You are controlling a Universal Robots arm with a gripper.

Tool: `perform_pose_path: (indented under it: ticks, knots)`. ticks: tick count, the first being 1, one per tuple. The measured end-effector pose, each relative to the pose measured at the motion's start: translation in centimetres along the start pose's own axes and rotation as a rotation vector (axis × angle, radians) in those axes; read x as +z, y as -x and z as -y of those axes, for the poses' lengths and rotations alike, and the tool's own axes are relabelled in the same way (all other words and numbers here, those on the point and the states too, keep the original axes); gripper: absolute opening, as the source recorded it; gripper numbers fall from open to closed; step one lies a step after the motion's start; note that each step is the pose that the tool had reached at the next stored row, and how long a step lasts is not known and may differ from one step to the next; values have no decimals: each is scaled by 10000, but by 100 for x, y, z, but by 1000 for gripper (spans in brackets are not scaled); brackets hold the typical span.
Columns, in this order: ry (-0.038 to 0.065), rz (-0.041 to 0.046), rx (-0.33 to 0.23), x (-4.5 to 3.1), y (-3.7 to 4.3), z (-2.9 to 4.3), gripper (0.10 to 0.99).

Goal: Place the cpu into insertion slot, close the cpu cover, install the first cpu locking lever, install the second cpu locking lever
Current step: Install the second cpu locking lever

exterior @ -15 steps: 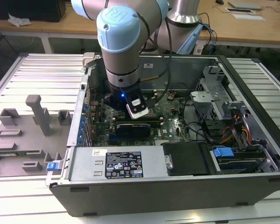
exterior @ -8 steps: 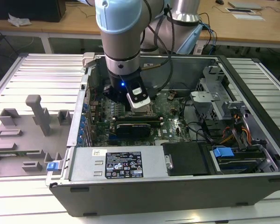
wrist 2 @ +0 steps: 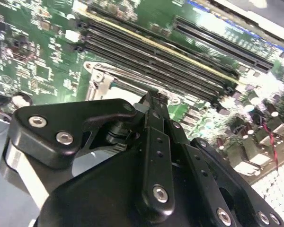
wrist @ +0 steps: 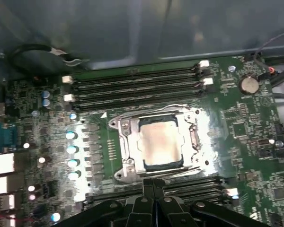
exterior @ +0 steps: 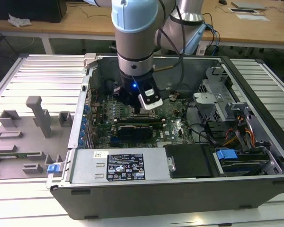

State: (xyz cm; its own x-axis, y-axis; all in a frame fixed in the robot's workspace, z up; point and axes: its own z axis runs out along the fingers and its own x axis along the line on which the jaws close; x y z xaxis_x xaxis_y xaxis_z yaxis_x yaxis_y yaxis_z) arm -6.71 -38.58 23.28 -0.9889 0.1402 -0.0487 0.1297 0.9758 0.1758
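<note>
In the first wrist view the cpu (wrist: 161, 144) lies flat in the insertion slot (wrist: 195, 138), its tan metal face up. The silver cpu cover (wrist: 128, 142) is down around it. A thin wire lever (wrist: 180, 105) runs along one side of the socket and another lever (wrist: 182, 172) along the opposite side. My gripper (wrist: 154, 185) is shut, its black fingertips pressed together just off the socket's edge by that second lever. The second wrist view has the gripper (wrist 2: 154, 98) tip down close to the socket's metal frame (wrist 2: 99, 80). In the exterior view the gripper (exterior: 132, 109) hangs over the green motherboard (exterior: 173, 125).
Long black memory slots (wrist: 132, 85) flank the socket on both sides. The open computer case (exterior: 180, 189) walls the board in, with a power supply (exterior: 123, 165), cables (exterior: 203, 132) and a drive cage (exterior: 227, 109). Grey fixture blocks (exterior: 38, 116) stand at the exterior view's left.
</note>
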Motion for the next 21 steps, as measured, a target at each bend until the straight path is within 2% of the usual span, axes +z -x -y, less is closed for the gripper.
perform_pose_path:
  ticks: [1,3,9,10,11,12,13,16,21]
  knots:
    - [-4,-2,1,13,49,-56,106]
    - [-33,-2,0,26,77,-120,106]
    - [-126,6,-6,42,87,-214,106]
    - [-254,21,-16,46,83,-251,106]
    - [-336,31,-23,53,77,-300,106]
    - [-369,36,-23,63,68,-354,106]
    - [-386,39,-23,67,65,-377,106]
    - [-453,46,-31,54,63,-402,106]
    - [-454,47,-30,54,63,-402,106]
